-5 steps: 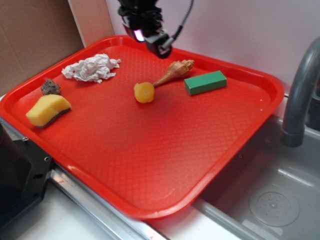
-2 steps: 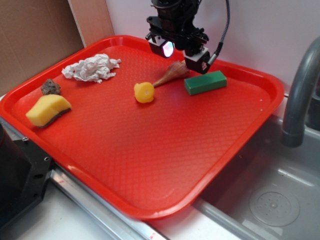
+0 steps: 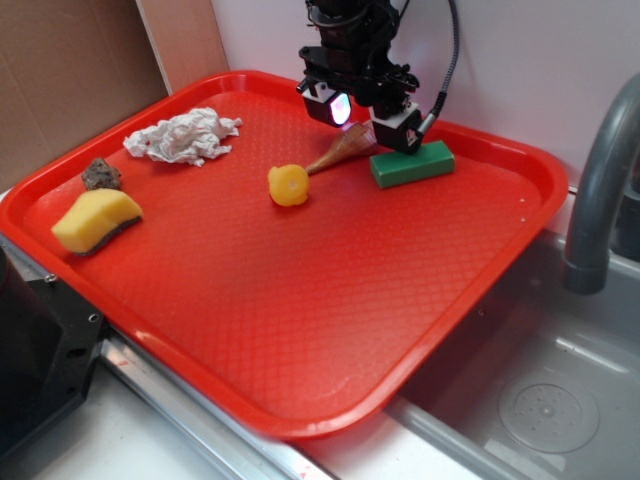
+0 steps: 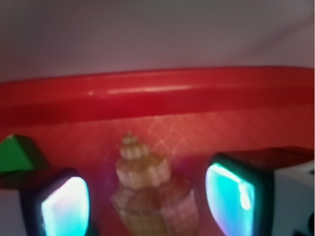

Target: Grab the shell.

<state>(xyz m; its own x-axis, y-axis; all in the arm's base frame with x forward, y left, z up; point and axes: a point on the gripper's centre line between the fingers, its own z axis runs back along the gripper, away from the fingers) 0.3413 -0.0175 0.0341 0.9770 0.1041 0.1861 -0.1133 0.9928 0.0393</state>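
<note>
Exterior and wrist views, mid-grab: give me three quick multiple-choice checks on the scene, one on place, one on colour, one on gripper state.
1. Where is the shell relative to the gripper?
A. Between its fingers
B. Beside the sponge
C. Off the tray

2. What colour is the block next to the shell?
A. Blue
B. Green
C. White

3. How does the gripper stand?
A. Shut on the duck
B. Open around the shell
C. Raised high above the tray

Answers: 1 A, the wrist view shows the shell in the gap; 2 B, green in both views; 3 B, space shows on each side of the shell.
</note>
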